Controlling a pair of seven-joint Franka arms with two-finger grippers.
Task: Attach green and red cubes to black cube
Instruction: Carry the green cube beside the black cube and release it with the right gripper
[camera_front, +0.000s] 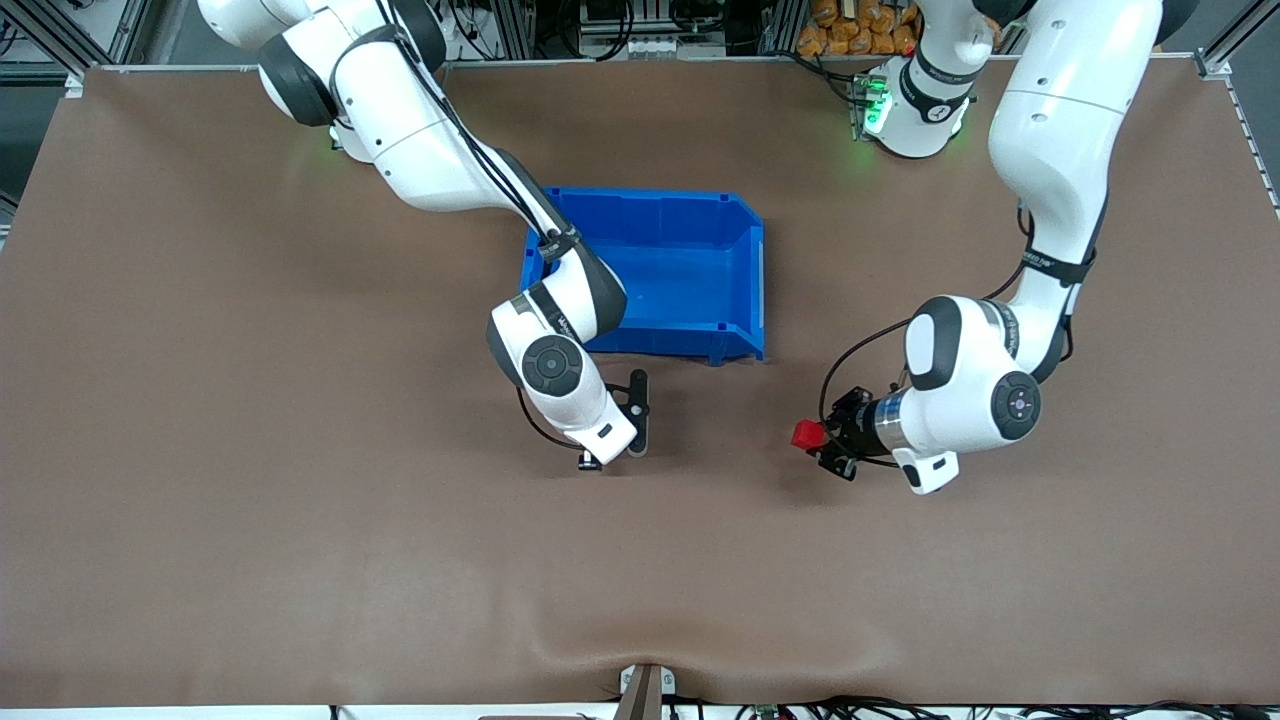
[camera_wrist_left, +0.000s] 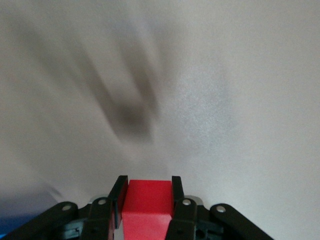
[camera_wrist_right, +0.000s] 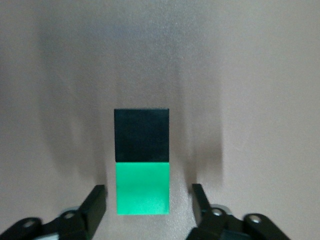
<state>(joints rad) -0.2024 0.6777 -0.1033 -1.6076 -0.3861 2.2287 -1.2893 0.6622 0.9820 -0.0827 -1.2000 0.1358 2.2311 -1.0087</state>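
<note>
The green cube (camera_wrist_right: 142, 189) and the black cube (camera_wrist_right: 141, 135) lie joined side by side on the brown table. My right gripper (camera_wrist_right: 148, 192) points straight down over them, open, with a finger on either side of the green cube and not touching it. In the front view my right gripper (camera_front: 625, 425) hides both cubes. My left gripper (camera_front: 818, 440) points mostly down, at a slant, over the table and is shut on the red cube (camera_front: 806, 434). The red cube (camera_wrist_left: 147, 205) sits squarely between the left gripper's fingers (camera_wrist_left: 177, 187).
A blue bin (camera_front: 690, 340) stands at the table's middle, farther from the front camera than both grippers. Nothing shows inside it. The right arm's forearm crosses over one corner of the bin.
</note>
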